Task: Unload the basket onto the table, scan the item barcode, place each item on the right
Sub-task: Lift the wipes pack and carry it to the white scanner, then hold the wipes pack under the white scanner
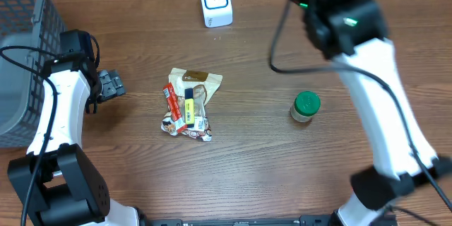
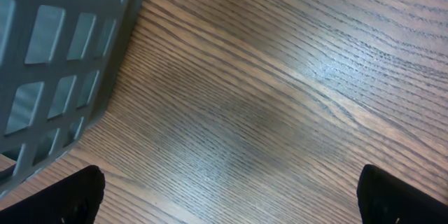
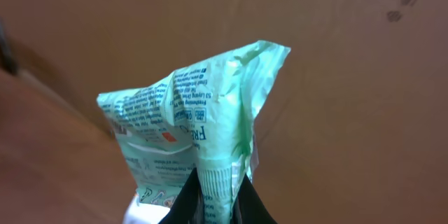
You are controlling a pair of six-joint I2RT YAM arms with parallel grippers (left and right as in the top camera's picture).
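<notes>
Evidently light, limp and crinkly, the pouch [image 3: 196, 112] suits an edge pinch at 6 o'clock, where the right gripper [image 3: 213, 199] clamps it; left gripper [image 1: 109, 85] gapes empty.

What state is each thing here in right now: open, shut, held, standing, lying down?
Left gripper: open, holding nothing.
Right gripper: shut on the green packet.
Green packet: crumpled, pinched at one end.
Jar: upright, green lid on.
Snack packets: lying in a heap.
Scanner: standing upright, nothing touching it.
</notes>
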